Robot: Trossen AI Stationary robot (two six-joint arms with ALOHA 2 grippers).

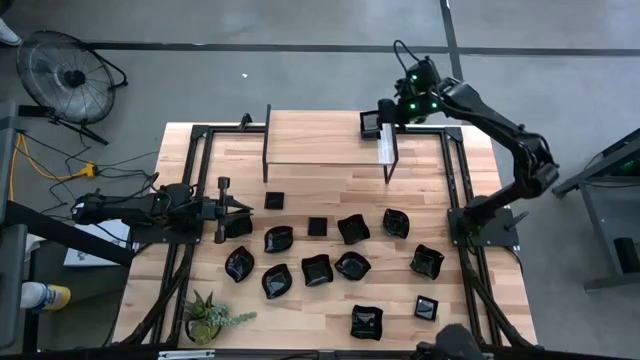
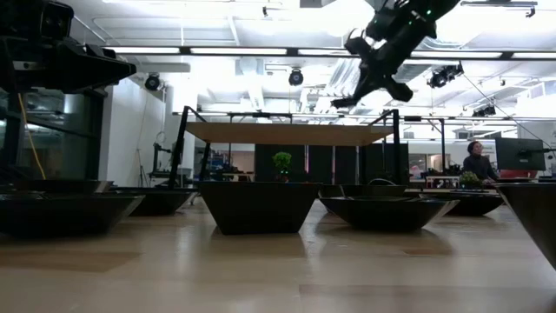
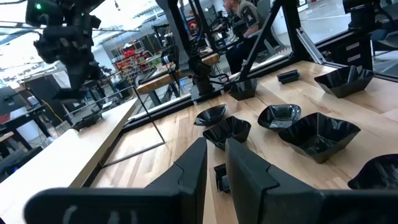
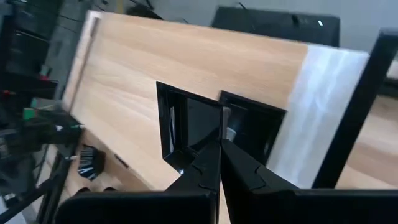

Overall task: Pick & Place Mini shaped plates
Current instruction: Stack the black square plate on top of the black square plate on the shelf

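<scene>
Several mini shaped plates point(image 1: 316, 268), glossy and black, lie spread over the wooden table's near half. My right gripper point(image 1: 384, 116) hangs over the right end of the raised wooden shelf point(image 1: 320, 135) at the table's far side, shut on a small square plate point(image 4: 186, 124). A second square plate point(image 4: 255, 124) shows right behind the held one; whether it lies on the shelf I cannot tell. My left gripper point(image 1: 238, 208) rests level at the table's left side, pointing right, with a narrow gap and nothing between its fingers. My right gripper pinches one side rim point(image 4: 219, 132) of the square plate between its two fingers. The fingers slant down from the table's right side. In the low view the plate point(image 2: 347, 100) hangs clear above the shelf, tilted up on edge.
The shelf stands on thin black legs point(image 1: 392, 160) over the table's far half. A potted plant point(image 1: 205, 318) sits at the near left corner. A fan point(image 1: 65, 75) stands on the floor at the far left. A person point(image 2: 476, 161) sits far behind the table.
</scene>
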